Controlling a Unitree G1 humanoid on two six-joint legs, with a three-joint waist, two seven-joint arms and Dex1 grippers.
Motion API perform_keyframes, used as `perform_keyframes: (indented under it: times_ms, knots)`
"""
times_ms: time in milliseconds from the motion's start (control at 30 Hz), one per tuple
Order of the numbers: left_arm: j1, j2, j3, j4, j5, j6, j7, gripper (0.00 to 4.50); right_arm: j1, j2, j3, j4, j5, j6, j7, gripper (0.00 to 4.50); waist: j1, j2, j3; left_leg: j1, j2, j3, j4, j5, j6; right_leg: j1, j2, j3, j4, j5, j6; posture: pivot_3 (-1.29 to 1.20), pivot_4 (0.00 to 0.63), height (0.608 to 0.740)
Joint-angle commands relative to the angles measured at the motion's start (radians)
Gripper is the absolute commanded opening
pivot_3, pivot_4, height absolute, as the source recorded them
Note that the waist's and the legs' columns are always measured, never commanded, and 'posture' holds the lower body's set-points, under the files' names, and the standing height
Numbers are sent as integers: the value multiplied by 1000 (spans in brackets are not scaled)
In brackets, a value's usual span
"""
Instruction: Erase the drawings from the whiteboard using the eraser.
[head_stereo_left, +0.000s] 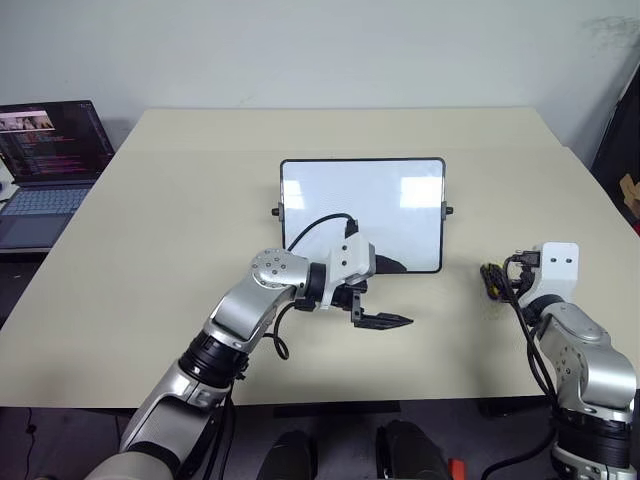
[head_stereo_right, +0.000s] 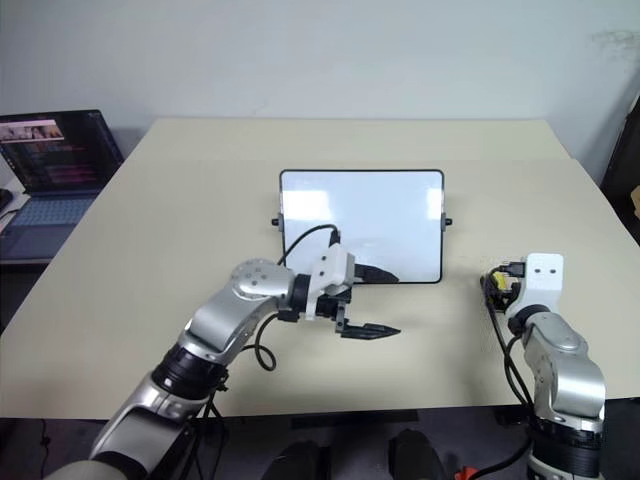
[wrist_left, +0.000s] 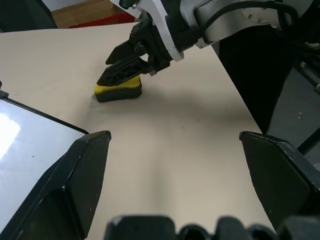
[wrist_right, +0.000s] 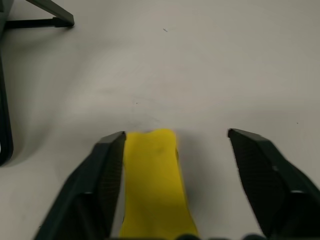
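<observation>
I am seeing my left gripper hovering low over the table, just in front of the whiteboard's near edge, pointing toward the right side, its jaws standing wide apart with nothing between them. To the right, near the table's front right part, my right gripper is sitting down at the eraser, its jaws spread. The yellow block is lying on the table between the fingers, resting against one finger and standing clear of the other, so it is not clamped. The eraser is lying well apart from the board. Farther back, the whiteboard is standing at the table's middle, tilted on its stand. Its white face is looking clean where I can see it; the left arm is covering the lower left corner. Beyond the table's far left edge, an open laptop is showing a lit screen.
</observation>
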Motion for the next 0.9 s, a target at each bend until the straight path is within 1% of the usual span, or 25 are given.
perform_keyframes:
  times_ms: [33, 100, 200, 267, 333, 433, 500, 567, 633, 733, 800, 900]
  knots:
    - [11, -7, 26, -42, 5, -18, 31, 4500, -29, 5, -24, -15, 25, -70, -11, 4472, 0, 0, 0, 0, 0, 0, 0, 0, 0, 0, 0, 0, 0, 0, 0, 0, 150, 740]
    - [22, -14, 61, -43, 6, -21, 82, 4500, -41, 15, -4, -47, 41, -116, 5, 4472, -1, 0, 0, 0, 0, 0, 0, 0, 0, 0, 0, 0, 0, 0, 0, 0, 150, 740]
    - [56, -37, 168, -56, 8, -21, 230, 4500, -42, 22, 72, -119, 45, -183, 39, 4472, -4, 0, 0, 1, 1, 1, 0, 0, 0, 0, 0, 0, 1, 0, 0, 0, 150, 740]
    - [104, -39, 245, -100, 11, -9, 327, 4500, -28, 29, 131, -151, 17, -242, 40, 4472, -6, 0, 0, 1, 2, 1, 0, 0, 0, 0, 0, 0, 1, 0, 0, 0, 150, 740]
    - [144, -43, 293, -141, 15, 1, 397, 4500, -13, 37, 167, -165, 4, -286, 35, 4472, -3, 0, 0, 2, 3, 1, 0, 0, 0, 0, -1, 0, 1, 0, 0, 0, 150, 740]
    - [241, -64, 406, -219, 36, -6, 556, 4500, 32, 63, 255, -168, -48, -417, 28, 4472, 1, 0, 0, 1, 2, 2, 0, 0, 0, 0, -3, 1, 0, 0, 0, 0, 150, 740]
    - [295, -77, 463, -257, 53, -1, 644, 4500, 65, 79, 279, -155, -57, -482, 32, 4472, 3, 0, 0, 1, 1, 1, 0, 0, 0, 0, -4, 1, 0, 0, 0, 0, 150, 740]
    - [345, -78, 502, -283, 69, 8, 700, 4500, 97, 78, 284, -139, -52, -525, 54, 4472, 4, 0, 0, 1, 1, 1, 0, 0, 0, 0, -4, 1, 0, 0, 0, 0, 150, 740]
    - [414, -61, 542, -303, 75, 15, 727, 4500, 137, 73, 279, -135, -8, -524, 92, 4472, 4, 0, 0, 1, 1, 1, 0, 0, 0, 0, -4, 1, 0, 0, 0, 0, 150, 740]
    - [506, -64, 579, -340, 102, 8, 787, 4500, 194, 54, 234, -92, 18, -606, 137, 4472, 4, 0, 0, 2, 1, 1, 0, 0, 0, 0, -4, 1, 0, 0, 0, 0, 150, 740]
    - [544, -70, 573, -367, 128, 5, 822, 4500, 214, 41, 201, -57, 51, -642, 171, 4472, 6, 0, 0, 2, 1, 1, 0, 0, 0, 1, -4, 0, 0, 0, 0, 0, 150, 740]
    - [590, -92, 573, -412, 138, 7, 863, 4500, 215, 53, 168, -10, 82, -671, 176, 4472, 6, 0, 0, 2, 1, 1, 0, 0, 0, 1, -4, 0, 0, 0, 0, 0, 150, 740]
